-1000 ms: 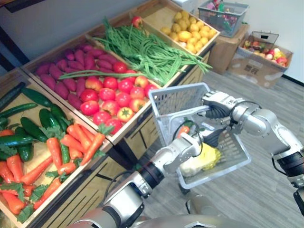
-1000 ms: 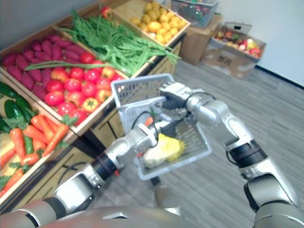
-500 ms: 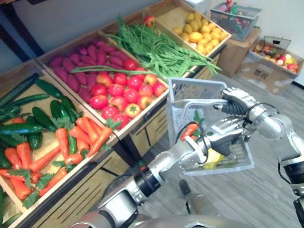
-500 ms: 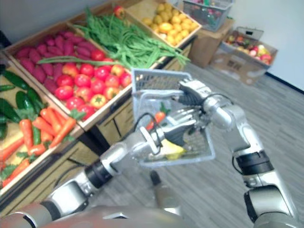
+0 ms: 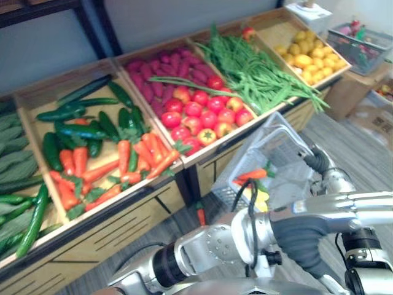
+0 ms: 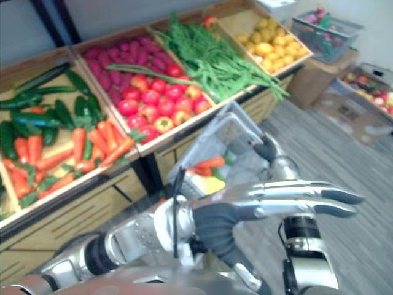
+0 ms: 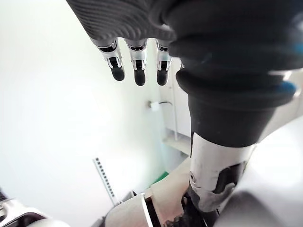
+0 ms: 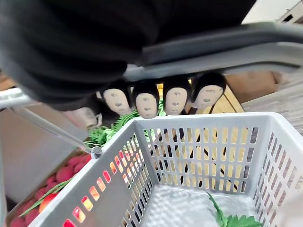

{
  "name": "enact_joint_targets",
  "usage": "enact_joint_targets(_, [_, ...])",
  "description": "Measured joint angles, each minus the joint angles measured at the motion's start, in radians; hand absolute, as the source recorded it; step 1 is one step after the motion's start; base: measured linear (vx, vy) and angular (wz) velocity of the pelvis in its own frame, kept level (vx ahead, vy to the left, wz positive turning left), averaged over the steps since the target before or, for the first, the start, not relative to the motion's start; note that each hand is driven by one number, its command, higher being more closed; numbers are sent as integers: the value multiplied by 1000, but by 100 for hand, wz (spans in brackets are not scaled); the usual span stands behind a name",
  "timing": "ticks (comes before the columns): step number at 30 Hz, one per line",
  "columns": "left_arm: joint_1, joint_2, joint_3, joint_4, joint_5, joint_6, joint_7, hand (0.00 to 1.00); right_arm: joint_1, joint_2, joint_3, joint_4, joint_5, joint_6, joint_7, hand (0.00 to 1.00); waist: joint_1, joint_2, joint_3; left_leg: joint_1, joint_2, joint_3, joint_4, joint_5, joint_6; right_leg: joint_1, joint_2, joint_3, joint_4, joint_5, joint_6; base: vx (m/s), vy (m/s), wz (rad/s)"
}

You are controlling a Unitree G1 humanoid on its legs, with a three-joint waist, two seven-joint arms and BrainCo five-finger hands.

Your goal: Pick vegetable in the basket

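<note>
Carrot [image 5: 253,175] lies inside the grey basket [image 5: 270,147], on top of a yellow item [image 5: 261,196], leafy end toward the basket wall. Basket hangs tilted just off the front edge of the bench [image 5: 104,227], above the floor [image 5: 362,153].

Right robot hand [image 6: 267,150] is at the basket's top. Its wrist view shows the fingers [image 8: 156,101] curled round the handle [image 8: 213,52], so it carries the basket from above, with the carrot below it.

Left robot hand [image 6: 215,224] is close to the camera, clear of the basket, fingers [image 7: 137,66] straight and spread, holding nothing.

Bench is a sloped wooden display split into bins: cucumbers [image 5: 73,132] with loose carrots [image 5: 141,153], then purple sweet potatoes [image 5: 166,67] with tomatoes [image 5: 202,110], green beans [image 5: 258,70], yellow fruit [image 5: 304,58] at the far end.

Room: grey plank floor, plain wall behind the bench, cardboard boxes [image 6: 362,104] past the far end, a second grey basket [image 5: 362,46] of produce on one of them.
</note>
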Motion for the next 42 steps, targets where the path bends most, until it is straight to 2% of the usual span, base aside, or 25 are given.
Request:
enact_joint_targets(2, [35, 39, 26, -18, -49, 2, -8, 0, 25, 2, -63, 47, 1, 5, -9, 100, 9, -1, -9, -28, -23, -48, -17, 8, 18, 8, -25, -51, 1, -8, 2, -15, 40, 90])
enact_joint_targets(6, [129, 90, 160, -117, -117, 1, -3, 0, 78, 4, -191, 214, 3, 20, -46, 100, 29, -6, -28, -74, -103, -183, -102, 66, 48, 51, -89, -202, -3, -19, 3, 28, 29, 103])
enact_joint_targets(8, [175, 113, 218, -146, -124, -1, 3, 0, 88, 15, -222, 302, 6, 27, -59, 100, 30, -20, -39, -76, -147, -231, -166, 104, 59, 77, -110, -257, -21, -35, 3, 35, 2, 99])
enact_joint_targets(11, [264, 119, 332, -148, -124, 0, 8, 0, 115, 21, -286, 444, 22, 32, -77, 100, 30, -36, -59, -73, -210, -314, -305, 195, 70, 97, -135, -339, -40, -48, 1, 71, -5, 90])
enact_joint_targets(13, [325, 113, 442, -148, -120, 2, 18, 0, 127, 21, -334, 523, 42, 43, -87, 100, 29, -30, -66, -59, -240, -358, -419, 275, 72, 97, -134, -387, -47, -47, 5, 41, -4, 68])
enact_joint_targets(14, [356, 109, 516, -147, -118, 3, 27, 0, 138, 22, -353, 564, 55, 45, -88, 100, 28, -22, -71, -49, -246, -384, -481, 318, 74, 99, -126, -410, -54, -47, 5, 33, -11, 61])
enact_joint_targets(15, [367, 104, 554, -145, -113, 4, 36, 0, 145, 22, -362, 584, 65, 46, -88, 100, 26, -24, -69, -58, -246, -401, -488, 325, 77, 101, -123, -420, -56, -47, 5, 25, -9, 47])
enact_joint_targets(19, [436, 60, 763, -127, -98, 21, 80, 0, 196, 20, -386, 661, 92, 45, -113, 100, 25, -37, -77, -59, -248, -439, -488, 329, 80, 127, -121, -436, -58, -63, 10, 21, 3, 26])
enact_joint_targets(26, [524, -22, 1028, -2, 15, 45, 143, 0, 268, 61, -443, 718, 140, 42, -114, 100, 22, -46, -92, -92, -249, -485, -488, 340, 75, 125, -118, -471, -56, -85, 10, -15, -1, 18])
enact_joint_targets(29, [537, -56, 1133, 95, 56, 69, 173, 0, 294, 86, -461, 735, 141, 42, -113, 100, 24, -57, -97, -103, -249, -494, -488, 344, 76, 125, -116, -484, -58, -85, 10, -6, -1, 15])
enact_joint_targets(32, [541, -67, 1255, 275, 157, 99, 211, 0, 314, 119, -478, 730, 141, 41, -114, 100, 21, -63, -102, -107, -251, -514, -488, 342, 80, 128, -116, -498, -57, -89, 4, 9, -7, 12])
enact_joint_targets(33, [541, -70, 1308, 353, 244, 131, 241, 0, 323, 131, -478, 716, 141, 41, -114, 100, 19, -63, -101, -109, -252, -516, -488, 342, 81, 128, -116, -500, -57, -89, 3, 0, 0, 0])
enact_joint_targets(35, [543, -75, 1392, 510, 422, 156, 297, 0, 351, 157, -478, 676, 141, 39, -117, 100, 19, -61, -101, -111, -255, -523, -488, 341, 81, 129, -118, -512, -58, -93, -1, 7, -7, 9])
enact_joint_targets(36, [543, -75, 1401, 533, 441, 156, 303, 0, 355, 161, -478, 671, 141, 39, -118, 100, 19, -61, -101, -112, -256, -525, -488, 340, 81, 129, -119, -513, -57, -94, -1, 10, -6, 14])
enact_joint_targets(38, [538, -82, 1474, 684, 510, 181, 353, 0, 373, 178, -475, 651, 163, 31, -124, 100, 11, -59, -102, -123, -261, -542, -488, 340, 81, 133, -121, -532, -58, -99, 0, 23, -4, 25])
enact_joint_targets(42, [527, -86, 1625, 999, 517, 234, 426, 0, 392, 205, -464, 642, 174, 25, -150, 100, 1, -58, -103, -123, -268, -566, -488, 338, 81, 157, -121, -558, -72, -103, 0, 54, -12, 20])
